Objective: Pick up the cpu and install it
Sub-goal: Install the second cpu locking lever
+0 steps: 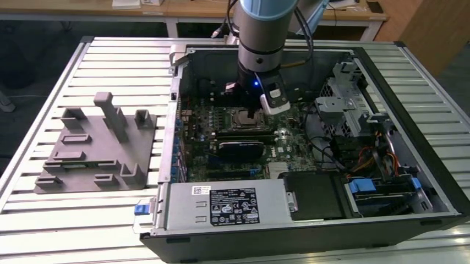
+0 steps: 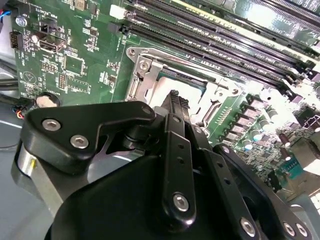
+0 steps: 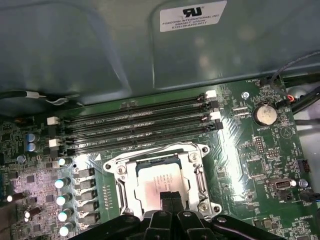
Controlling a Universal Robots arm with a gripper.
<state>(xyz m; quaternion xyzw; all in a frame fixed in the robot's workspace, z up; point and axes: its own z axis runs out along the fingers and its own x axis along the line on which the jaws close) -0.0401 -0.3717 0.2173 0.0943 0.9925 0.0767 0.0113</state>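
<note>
I see the thin square silvery-grey metal-topped cpu [image 3: 161,176] lying in the motherboard's metal socket frame [image 3: 121,187]. My gripper [image 3: 171,199] hovers just above it, fingers [image 2: 176,107] seemingly pressed together, empty. It's probably light, stiff and fragile; I'd grip its edges.

An open computer case [image 1: 411,181] lay on a slatted metal table [image 1: 44,220], its green motherboard [image 1: 220,159] exposed — memory slots [image 3: 135,125] and a coin cell battery [image 3: 265,114] visible. A grey plastic fixture [image 1: 96,148] with upright posts stood beside the case, toward the exterior view's left.
</note>
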